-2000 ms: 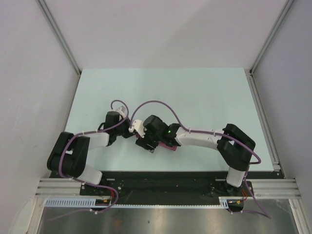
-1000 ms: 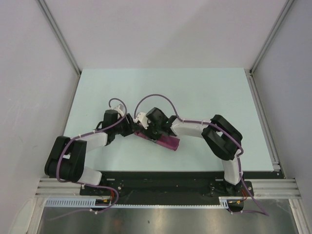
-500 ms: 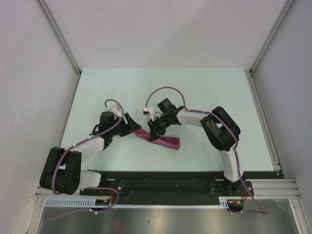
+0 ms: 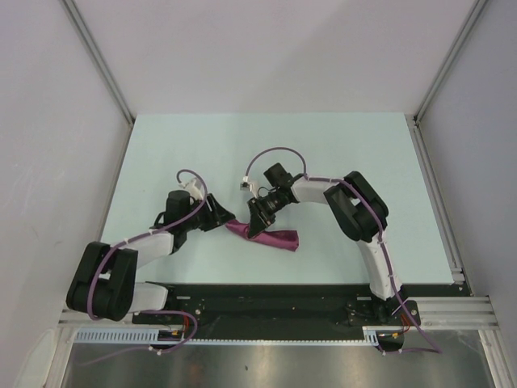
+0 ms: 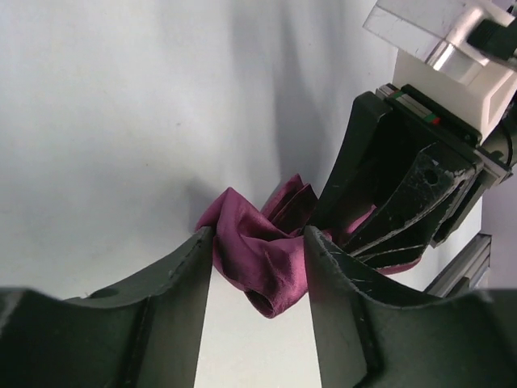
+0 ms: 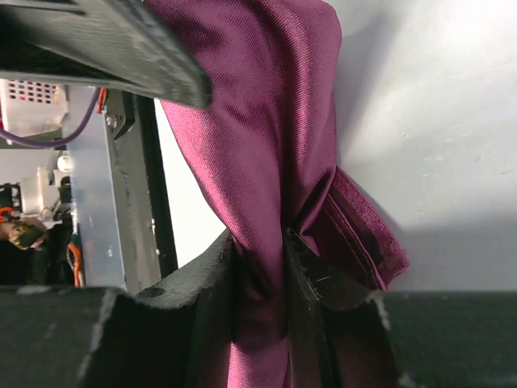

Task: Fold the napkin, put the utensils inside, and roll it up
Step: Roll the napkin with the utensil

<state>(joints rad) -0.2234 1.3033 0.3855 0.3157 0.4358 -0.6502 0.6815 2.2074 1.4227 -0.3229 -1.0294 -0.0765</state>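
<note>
Since two seconds ago the left gripper has risen a little and the right one has come down a little. The napkin [image 4: 271, 236] has come out from under the two wrists into plain view on the table [image 4: 347, 153]. Over the last half second the changes are small.

Left side: the left arm has shifted slightly. The left gripper [image 4: 220, 217] has edged rightward onto the left end of the cloth. In its wrist view the fingers [image 5: 166, 311] stand apart with the bunched end of the napkin between them. The cloth touches both inner faces near the tips. Whether they clamp it or merely straddle it cannot be told.

Centre: the napkin was a flat diagonal strip one second ago. It is now crumpled at its left end, where it is drawn up off the surface. Its right end lies flat, nearer the front edge. It sits about mid-table, somewhat toward the arm bases, with both grippers gathered at its left end.

Right side: the right gripper [image 4: 258, 220] has kept roughly its place over the left part of the cloth, tilted well away from straight down. Its wrist view shows the jaws nearly together, pinching a gathered fold of the napkin. The fold runs taut from the fingers to folded layers resting on the table. The right arm's elbow has moved a little to the left.
</note>
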